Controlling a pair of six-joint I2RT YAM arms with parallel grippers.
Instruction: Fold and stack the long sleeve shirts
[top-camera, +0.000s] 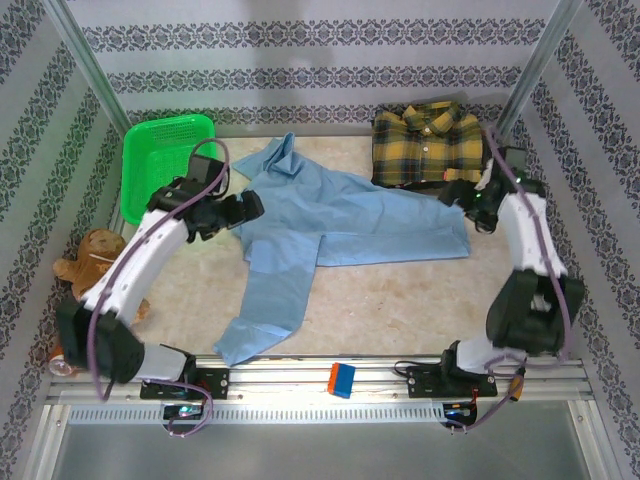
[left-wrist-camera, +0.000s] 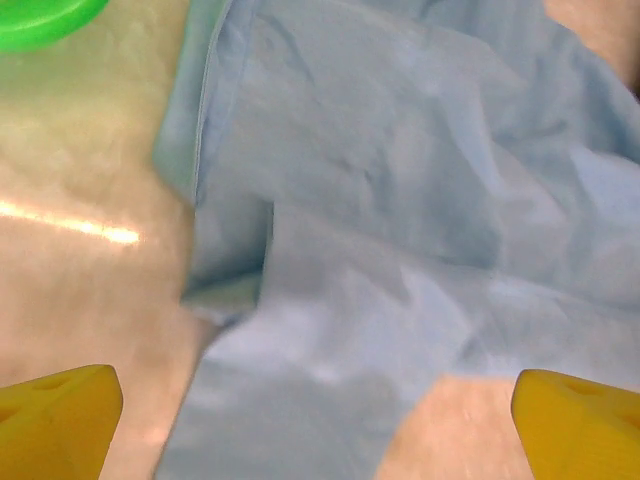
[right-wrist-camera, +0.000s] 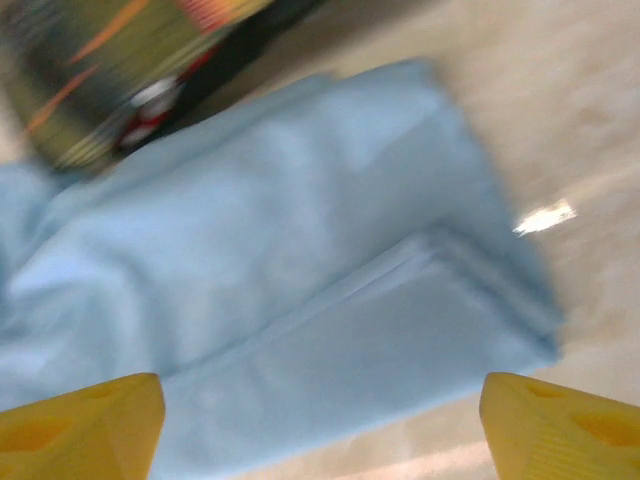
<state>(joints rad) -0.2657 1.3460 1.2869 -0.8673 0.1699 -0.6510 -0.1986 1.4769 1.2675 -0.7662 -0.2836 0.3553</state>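
Now my tools hang spread over the light blue shirt (top-camera: 340, 225) on the bench (top-camera: 400, 300).
Left tool (top-camera: 245, 208) at its collar end, right tool (top-camera: 455, 193) at its doubled hem, both wide and gripping nothing, placed, I judge, for the next fold. Plaid shirt (top-camera: 425, 145) lies folded at back right.

Both arms angled inward, left claw (top-camera: 243, 209) and right claw (top-camera: 456, 194) wide agape (yellow fingertips (left-wrist-camera: 60, 420) well apart).
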